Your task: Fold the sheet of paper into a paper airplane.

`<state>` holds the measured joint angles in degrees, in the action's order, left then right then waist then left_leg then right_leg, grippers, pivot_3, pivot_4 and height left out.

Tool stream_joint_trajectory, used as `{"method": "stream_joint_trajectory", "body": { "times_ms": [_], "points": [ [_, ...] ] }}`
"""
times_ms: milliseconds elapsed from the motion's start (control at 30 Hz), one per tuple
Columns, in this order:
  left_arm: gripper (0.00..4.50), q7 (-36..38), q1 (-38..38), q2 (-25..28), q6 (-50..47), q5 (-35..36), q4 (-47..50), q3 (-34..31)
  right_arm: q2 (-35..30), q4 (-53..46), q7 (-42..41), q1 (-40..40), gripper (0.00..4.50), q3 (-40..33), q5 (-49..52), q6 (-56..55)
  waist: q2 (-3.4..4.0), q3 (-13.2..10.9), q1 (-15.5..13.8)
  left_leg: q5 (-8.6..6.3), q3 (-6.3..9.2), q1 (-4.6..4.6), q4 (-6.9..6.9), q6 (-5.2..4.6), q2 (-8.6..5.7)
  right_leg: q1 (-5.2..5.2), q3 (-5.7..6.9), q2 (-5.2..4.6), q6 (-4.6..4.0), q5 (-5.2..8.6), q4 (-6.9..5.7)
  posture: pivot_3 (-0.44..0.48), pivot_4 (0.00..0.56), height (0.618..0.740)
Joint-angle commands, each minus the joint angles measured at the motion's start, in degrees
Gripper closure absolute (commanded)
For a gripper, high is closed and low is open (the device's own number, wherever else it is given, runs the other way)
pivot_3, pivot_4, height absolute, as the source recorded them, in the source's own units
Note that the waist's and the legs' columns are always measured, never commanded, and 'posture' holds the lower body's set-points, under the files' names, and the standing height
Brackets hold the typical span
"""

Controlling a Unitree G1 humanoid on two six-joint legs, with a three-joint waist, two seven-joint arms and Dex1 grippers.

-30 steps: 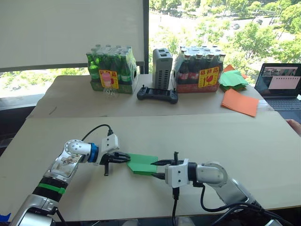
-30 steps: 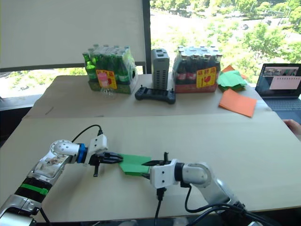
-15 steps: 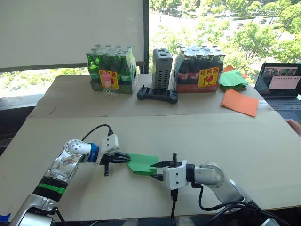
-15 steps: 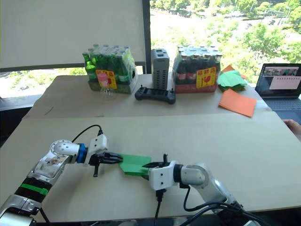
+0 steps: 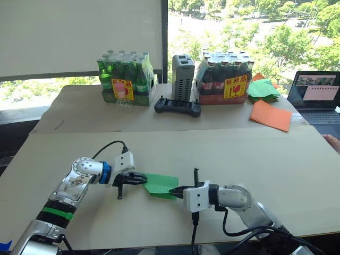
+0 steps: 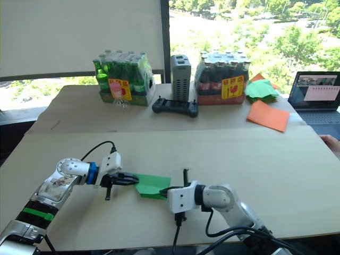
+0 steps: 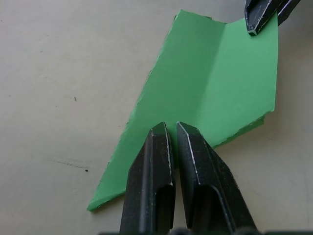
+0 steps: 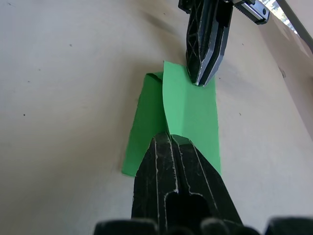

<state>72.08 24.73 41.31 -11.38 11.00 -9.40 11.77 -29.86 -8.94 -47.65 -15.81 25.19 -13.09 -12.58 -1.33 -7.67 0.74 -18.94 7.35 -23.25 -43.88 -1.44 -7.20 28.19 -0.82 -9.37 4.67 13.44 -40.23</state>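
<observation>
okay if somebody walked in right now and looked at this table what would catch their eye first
The bright green sheet of paper near the table's front edge, pinched from opposite ends by the left gripper and the right gripper, fingers shut on it. Next, two shrink-wrapped bottle packs at the far side, and the orange sheets far right.

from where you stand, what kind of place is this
Probably an office or lab set up for robot trials, high in a building: a window over treetops, a laptop at the table edge, and shrink-wrapped bottle packs beside a game controller.
</observation>
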Motion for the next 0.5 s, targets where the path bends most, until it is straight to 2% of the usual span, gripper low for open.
{"method": "stream_joint_trajectory", "body": {
  "times_ms": [33,133,500],
  "points": [
    [4.19,0.31,-0.8,0.89,-0.68,-0.6,1.29,-0.08,0.36,-1.06,-0.44,-0.91,4.46,-0.64,1.37,0.24,0.0,0.0,0.01,0.0,0.0,0.0,0.0,0.0,0.0,0.0,0.0,0.0,0.0,0.0,0.0,0.0,0.15,0.675],
    [4.19,0.24,-1.06,0.98,-0.84,-0.53,1.66,-0.23,0.8,-1.7,-1.56,-1.2,4.46,-0.9,3.22,2.59,0.0,0.0,0.01,0.0,0.0,0.0,0.0,0.0,0.0,0.0,0.0,0.0,0.0,0.0,0.0,0.0,0.15,0.675],
    [4.19,0.24,-1.64,1.0,-1.86,-0.13,2.95,-0.49,3.43,-0.69,-6.0,-7.26,4.46,-3.76,11.65,25.43,0.0,0.0,0.1,0.0,0.01,0.0,0.0,0.01,0.02,0.0,0.0,0.01,0.0,0.0,-0.01,0.0,0.15,0.675]
  ]
}}
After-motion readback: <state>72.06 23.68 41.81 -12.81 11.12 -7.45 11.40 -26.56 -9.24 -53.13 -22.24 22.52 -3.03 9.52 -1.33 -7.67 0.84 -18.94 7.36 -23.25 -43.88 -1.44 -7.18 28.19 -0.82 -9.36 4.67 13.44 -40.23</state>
